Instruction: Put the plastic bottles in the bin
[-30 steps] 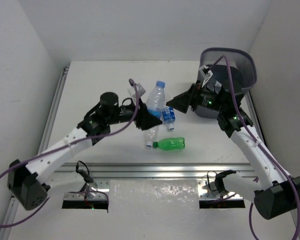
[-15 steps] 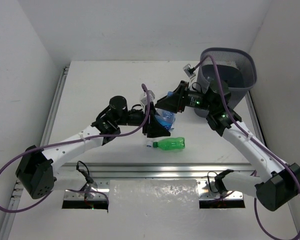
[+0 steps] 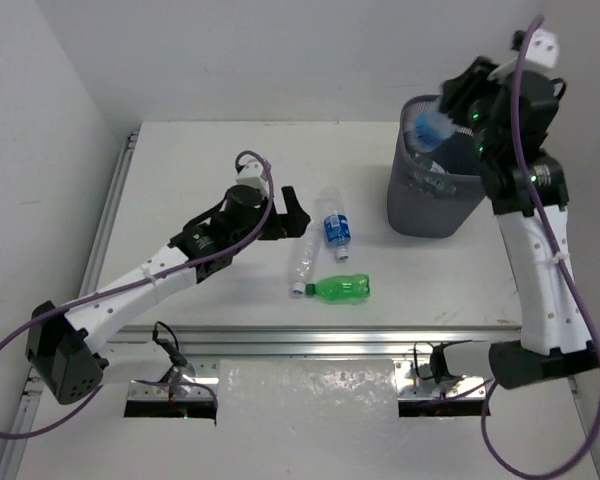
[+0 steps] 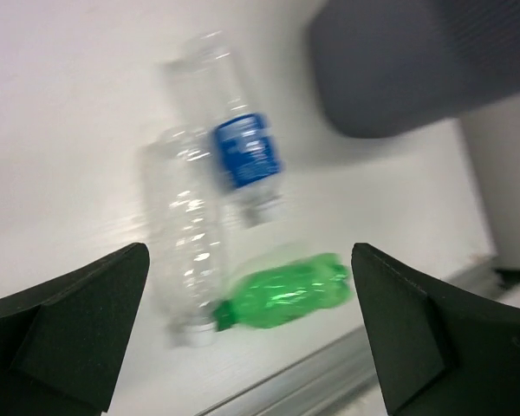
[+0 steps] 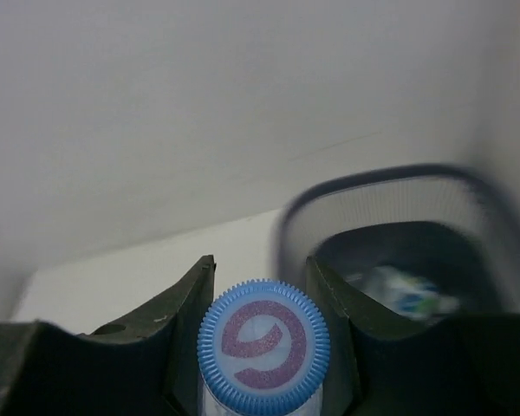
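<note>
The right hand [image 5: 262,293] is gripping a blue-capped bottle [image 5: 263,345], holding it raised above the rim of the bin [image 3: 435,205]. The left hand [image 3: 294,212] is hanging fully open and empty over the table [image 3: 180,170]. Just beside it, a blue-labelled bottle [image 3: 335,228], a clear bottle [image 3: 302,262] and a green bottle [image 3: 344,289] are lying close together on the table.

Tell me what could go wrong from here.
The right tool holds the blue-capped bottle near the left rim of the bin; released there, it may clip the rim and fall outside.
The clear bottle, blue-labelled bottle and green bottle lie bunched; the open left tool may knock neighbours rolling.
</note>
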Controlling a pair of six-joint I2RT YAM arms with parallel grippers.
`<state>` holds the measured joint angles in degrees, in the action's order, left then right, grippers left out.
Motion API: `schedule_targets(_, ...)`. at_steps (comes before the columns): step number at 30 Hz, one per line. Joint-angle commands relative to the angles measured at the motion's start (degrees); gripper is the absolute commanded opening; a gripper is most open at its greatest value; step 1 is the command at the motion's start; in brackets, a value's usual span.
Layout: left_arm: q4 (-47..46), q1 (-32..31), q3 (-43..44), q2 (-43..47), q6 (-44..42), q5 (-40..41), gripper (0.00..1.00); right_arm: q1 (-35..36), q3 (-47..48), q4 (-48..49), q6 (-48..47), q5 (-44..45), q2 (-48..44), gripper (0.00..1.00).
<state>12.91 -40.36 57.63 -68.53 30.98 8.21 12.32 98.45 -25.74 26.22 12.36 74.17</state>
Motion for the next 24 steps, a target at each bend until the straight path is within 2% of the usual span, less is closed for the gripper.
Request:
schedule_targets(1, 10.46, -0.77, 4.93, -6.68, 3.47, 12.36, 1.0, -9.23, 5.16, -8.2, -4.23, 15.4, 8.77, 0.07)
schedule_targets(2, 10.73, -1.12, 5.91, -10.01, 3.56, 12.53, 1.0, -10.02, 5.17, -7.23, -5.2, 16.2, 9.93, 0.15)
schedule_targets(3, 10.82, -1.91, 6.7, -11.52, 3.82, 12.45, 1.0, -11.08, 4.65, -6.27, -6.17, 15.77, 11.07, 0.28)
schedule_targets(4, 10.65, -2.09, 8.1, -13.1, 3.74, 12.1, 1.0, -11.17, 4.9, -6.86, -6.61, 16.29, 12.21, 0.61)
schedule_targets(5, 10.47, -2.09, 8.73, -15.99, 3.56, 11.75, 1.0, -11.17, 5.34, -8.35, -4.96, 16.55, 14.23, 0.98)
schedule_targets(9, 12.22, -2.18, 11.45, -23.56, 3.3, 10.78, 1.0, -10.12, 1.32, -10.39, -0.99, 14.89, 11.19, 0.99)
schedule_targets(13, 10.66, -2.53, 11.46, -30.68, 1.9, 9.73, 0.99, -8.89, -10.0, -3.54, -0.46, 10.07, 0.47, 0.99)
schedule_targets(15, 8.72, -2.53, 10.84, -32.79, 1.45, 6.75, 0.98, -8.45, -11.88, -3.0, -0.2, 7.6, -3.75, 0.99)
schedule_targets(17, 5.74, -2.53, 10.4, -35.96, 1.1, 3.68, 0.95, -8.27, -12.49, -4.14, 0.15, 3.48, -5.0, 0.99)
schedule_targets(19, 3.97, -2.44, 10.66, -39.46, 1.18, 2.69, 0.87, -8.1, -12.85, -5.9, 0.67, -0.73, -5.79, 0.99)
schedule_targets(20, 4.4, -2.36, 11.19, -40.88, 1.88, 4.69, 0.81, -7.66, -12.85, -6.51, 0.76, -2.24, -5.88, 0.99)
schedule_targets(22, 8.61, -1.83, 12.25, -42.73, 5.64, 9.43, 0.34, -6.78, -13.46, -8.36, 0.94, -6.1, -6.23, 0.99)
schedule_targets(23, 9.76, -1.65, 11.64, -41.87, 7.84, 15.9, 0.05, -5.3, -13.81, -8.63, 0.77, -11.51, -6.23, 0.99)
schedule_targets(24, 11.42, -1.57, 9.2, -40.38, 9.87, 19.27, 0.0, -4.15, -14.42, -8.54, 0.59, -14.35, -6.15, 0.99)
